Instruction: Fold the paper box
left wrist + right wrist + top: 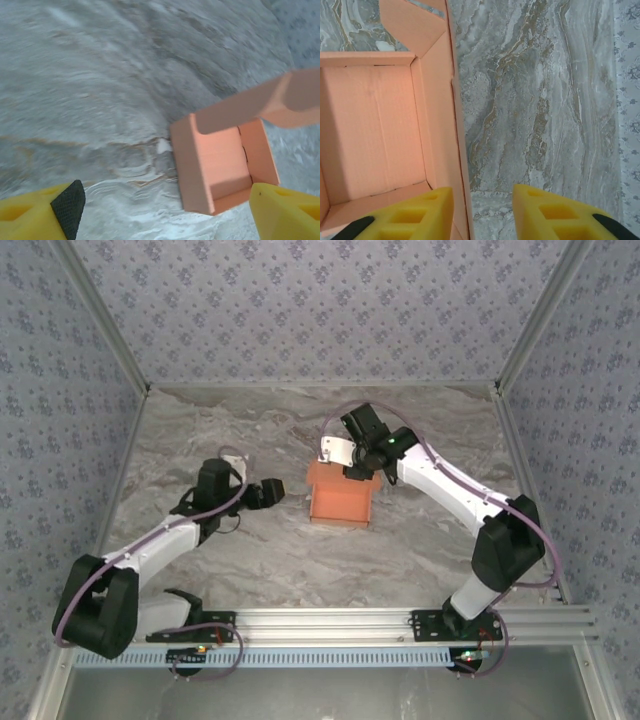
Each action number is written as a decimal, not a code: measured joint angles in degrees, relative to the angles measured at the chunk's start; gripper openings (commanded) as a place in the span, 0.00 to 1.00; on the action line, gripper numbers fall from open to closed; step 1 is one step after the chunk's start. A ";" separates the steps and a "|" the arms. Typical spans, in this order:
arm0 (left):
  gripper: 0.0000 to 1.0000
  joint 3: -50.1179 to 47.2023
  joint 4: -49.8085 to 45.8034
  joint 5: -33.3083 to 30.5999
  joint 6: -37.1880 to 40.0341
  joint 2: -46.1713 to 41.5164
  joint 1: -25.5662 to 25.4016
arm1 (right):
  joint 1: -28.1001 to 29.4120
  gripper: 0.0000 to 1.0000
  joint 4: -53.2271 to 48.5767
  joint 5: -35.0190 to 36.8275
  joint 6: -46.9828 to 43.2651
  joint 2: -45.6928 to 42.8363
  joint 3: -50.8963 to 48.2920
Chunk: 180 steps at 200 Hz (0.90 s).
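So the right gripper has its jaws partway apart, over the raised lid panel at the back of the paper box: both fingers are high up, at the panel's edge. There's a visible gap on the outer side, so I'd say it isn't pinching anything. The left gripper is spread wide with nothing in it, sitting just off the box's left side and not touching it. The box is around the middle of the table, well away from every edge. What I'd worry about is that nothing is pinning the box down. If the right jaws nip that panel and pull, the whole thing could slide or tip instead of folding. The card looks thin enough to crease in the wrong spot, too. The walls could also spring back out, since I can't see anything locking them. As for looks, it's plain salmon-orange card, already a shallow tray with its side walls up, and a loose angled flap pokes out at the far end.
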 measured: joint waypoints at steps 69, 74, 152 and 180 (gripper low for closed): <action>0.78 1.29 6.99 -10.10 10.95 6.69 -9.49 | -14.69 0.55 17.14 -16.52 27.89 -28.35 -23.96; 0.78 1.92 7.06 -10.84 11.72 7.52 -9.86 | -16.59 0.56 18.80 -17.79 30.60 -30.14 -26.36; 0.59 12.15 7.21 -14.64 16.72 16.46 -10.36 | -21.22 0.56 32.13 -30.14 48.17 -22.51 -39.26; 0.45 14.12 7.21 -14.23 16.35 18.01 -10.99 | -21.44 0.49 36.92 -33.33 50.95 -18.86 -39.15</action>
